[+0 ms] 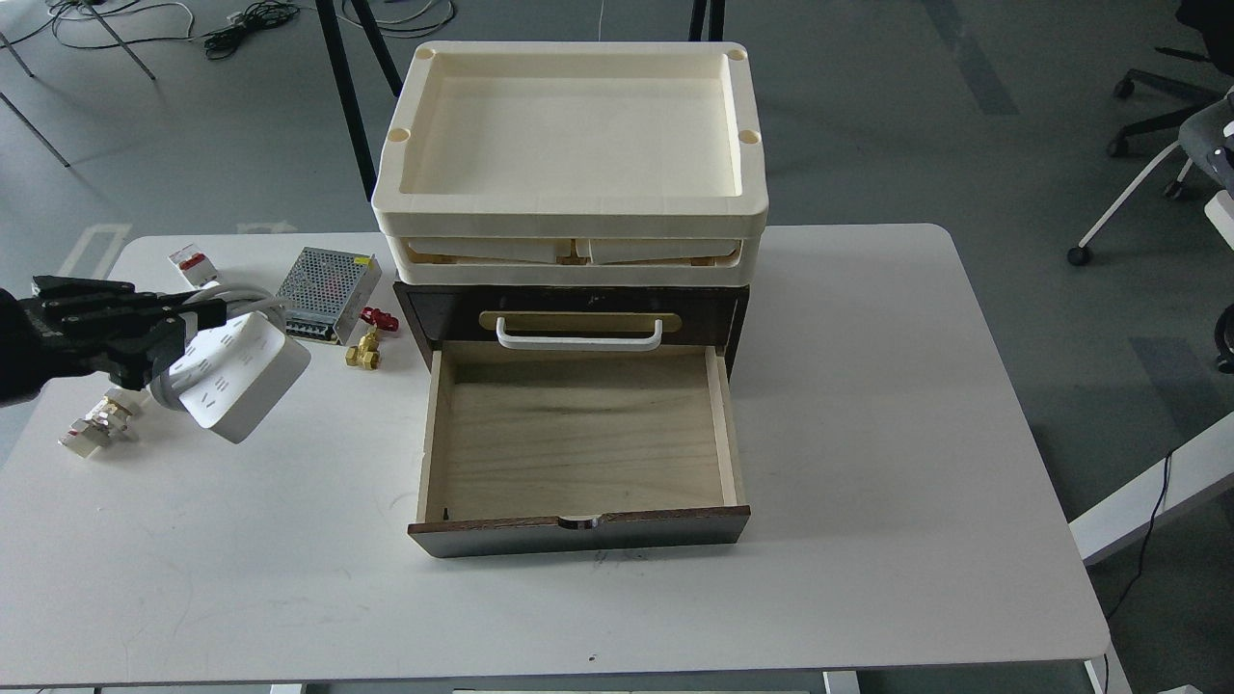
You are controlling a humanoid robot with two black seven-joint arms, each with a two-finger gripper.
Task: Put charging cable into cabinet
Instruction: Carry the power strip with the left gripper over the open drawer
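Note:
My left gripper [178,328] is shut on the charging cable [241,371], a white power strip with its thick cord looped around it. It holds the strip tilted in the air over the table's left side, left of the cabinet. The cabinet [574,313] is a dark brown drawer unit at the table's middle. Its light wood drawer [578,434] is pulled out toward me and is empty, with a white bar handle [578,334] above it. Cream trays [571,135] are stacked on top. My right gripper is out of view.
A perforated silver power-supply box [323,281], a white breaker with a red mark [193,265], a red-handled brass valve [368,342] and a small white fitting [96,424] lie on the white table [868,434] left of the cabinet. Office chairs stand at the far right.

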